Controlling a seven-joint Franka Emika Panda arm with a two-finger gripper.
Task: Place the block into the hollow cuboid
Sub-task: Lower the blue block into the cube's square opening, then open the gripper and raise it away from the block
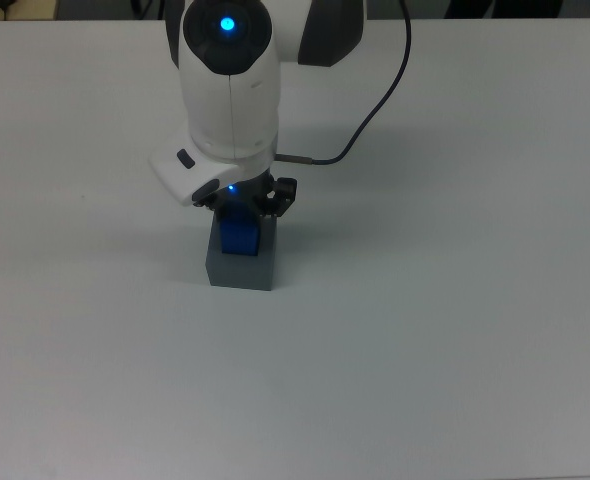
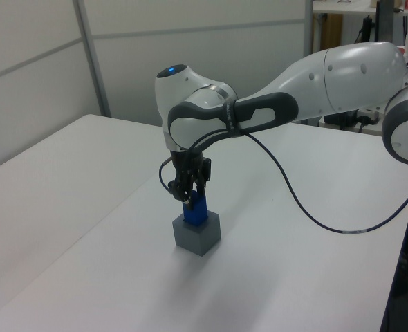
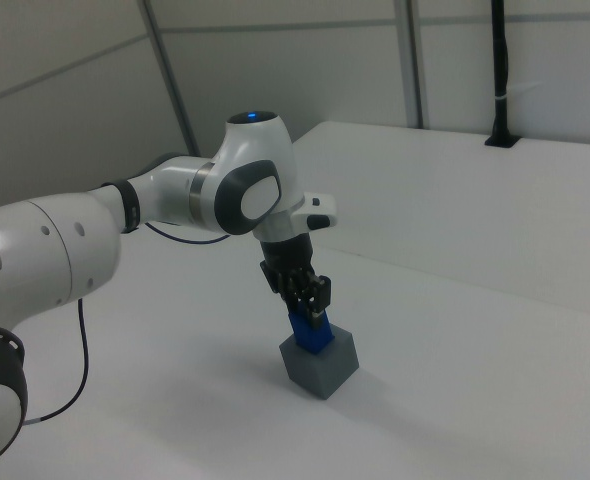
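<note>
Gripper [image 2: 189,200] is sitting right over the block [image 2: 194,211], apparently pinching its top between the fingers, though whether they are really pressed on it cannot be told for sure. Block is standing upright in the cuboid [image 2: 197,234], lower part in the recess, upper part sticking out. Judging the step as seating and release: pushing straight down, avoiding tilt, then spreading wide before lifting. Block is looking bright blue, matte; cuboid grey, square, wider than the block, resting on the white table [image 2: 72,207].

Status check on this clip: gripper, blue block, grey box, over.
Gripper shut on small bright blue block. Block standing in the recess of grey matte square box, top half protruding. Nothing in the way.
</note>
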